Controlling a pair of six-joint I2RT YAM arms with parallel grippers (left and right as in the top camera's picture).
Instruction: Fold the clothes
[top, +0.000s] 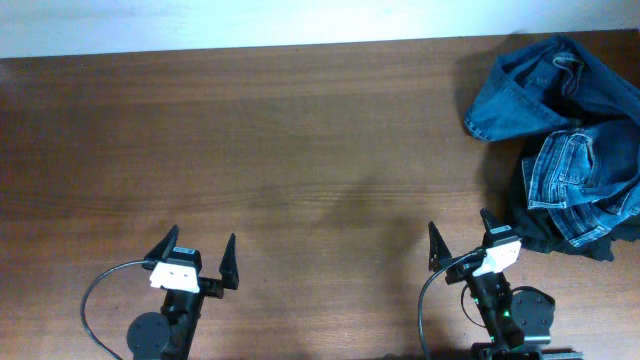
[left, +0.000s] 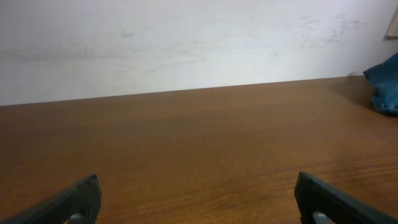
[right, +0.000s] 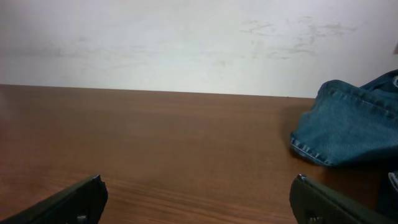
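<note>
A crumpled heap of blue denim jeans (top: 565, 140) lies at the right end of the wooden table, with a dark garment (top: 545, 235) under its near edge. It shows at the right in the right wrist view (right: 348, 127) and as a small edge in the left wrist view (left: 385, 87). My left gripper (top: 197, 250) is open and empty near the front left (left: 198, 199). My right gripper (top: 462, 235) is open and empty near the front right (right: 198, 199), just left of the heap's near edge.
The brown wooden table (top: 270, 150) stretches to a pale wall (top: 200, 20) at the back. A cable (top: 95, 295) loops beside the left arm's base.
</note>
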